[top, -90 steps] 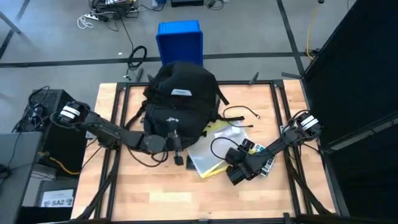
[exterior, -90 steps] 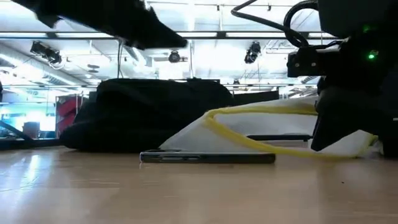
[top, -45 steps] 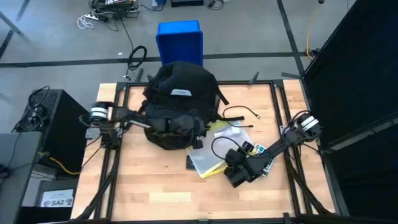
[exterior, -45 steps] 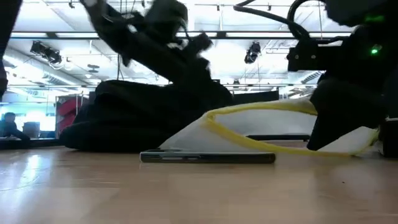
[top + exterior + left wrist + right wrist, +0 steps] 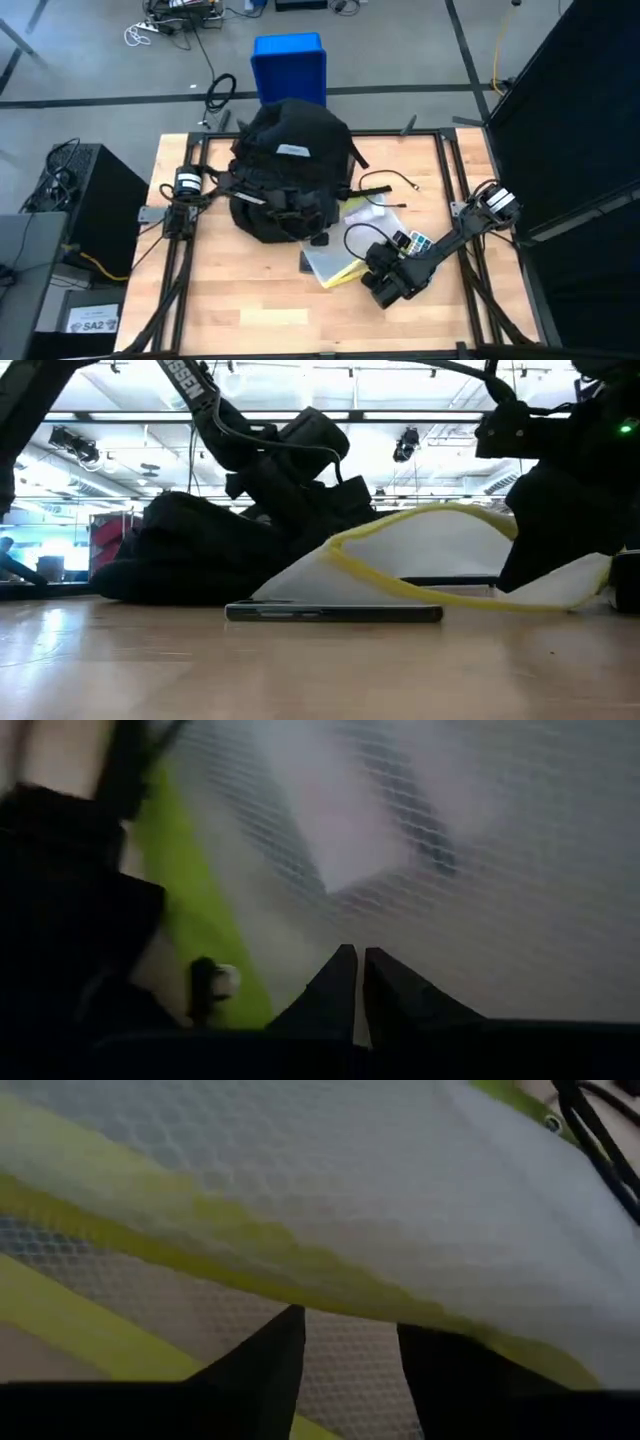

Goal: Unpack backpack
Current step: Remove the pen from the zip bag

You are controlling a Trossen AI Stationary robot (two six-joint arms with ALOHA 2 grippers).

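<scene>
My left gripper (image 5: 354, 982) has its fingers pressed together, empty, before white honeycomb mesh edged yellow-green. My right gripper (image 5: 350, 1355) is parted around the yellow-trimmed mesh pouch (image 5: 335, 258). The rounded black fabric backpack (image 5: 290, 165) slumps at the far middle of the wooden table (image 5: 250, 300); a flat dark phone (image 5: 333, 612) lies nearby

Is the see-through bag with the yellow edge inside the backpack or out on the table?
Out. The mesh pouch lies on the table beside the backpack.
</scene>
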